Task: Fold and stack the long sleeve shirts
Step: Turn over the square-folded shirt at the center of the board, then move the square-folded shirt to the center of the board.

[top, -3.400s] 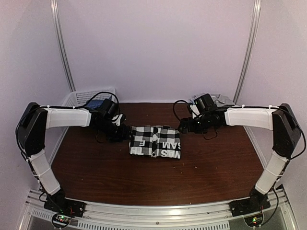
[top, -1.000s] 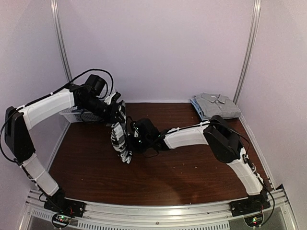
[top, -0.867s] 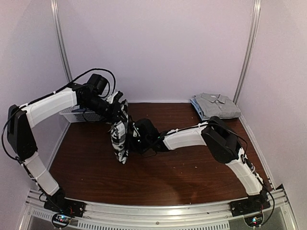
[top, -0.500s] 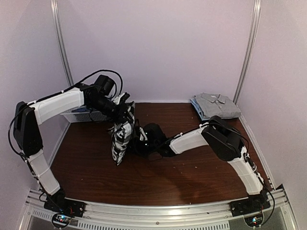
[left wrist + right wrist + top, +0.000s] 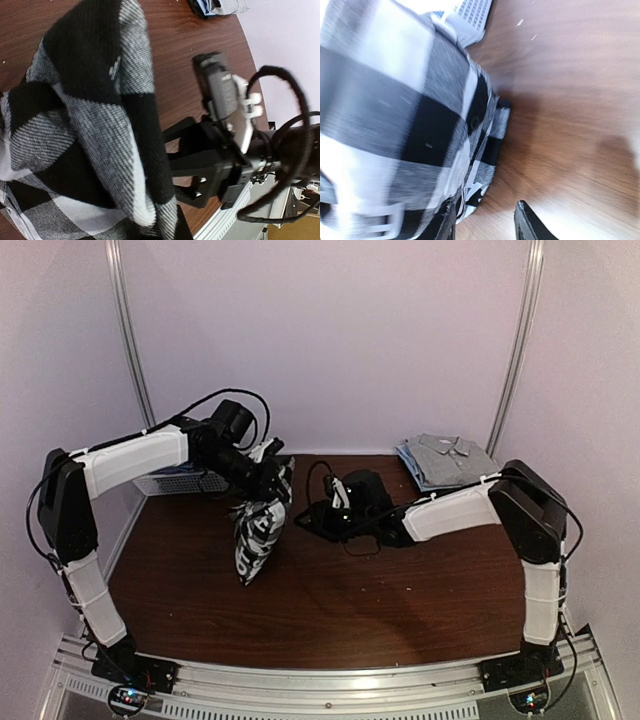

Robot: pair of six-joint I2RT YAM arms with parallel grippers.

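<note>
We are holding the checked shirt [image 5: 258, 530] bunched and dangling over the left-centre of the table [image 5: 400, 590] in the clenched left gripper [image 5: 268, 472], with the right gripper [image 5: 304, 521] parted and empty just beside it, so we are judging its folding undone, while the folded shirts [image 5: 447, 460] are lying stacked far right.

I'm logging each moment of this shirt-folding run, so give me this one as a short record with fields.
left end effector: shut on checked shirt, raised
checked shirt: bunched, hanging over table
right end effector: open, beside shirt, empty
folded shirts: grey on top, far right corner
white basket: far left, behind left arm
</note>
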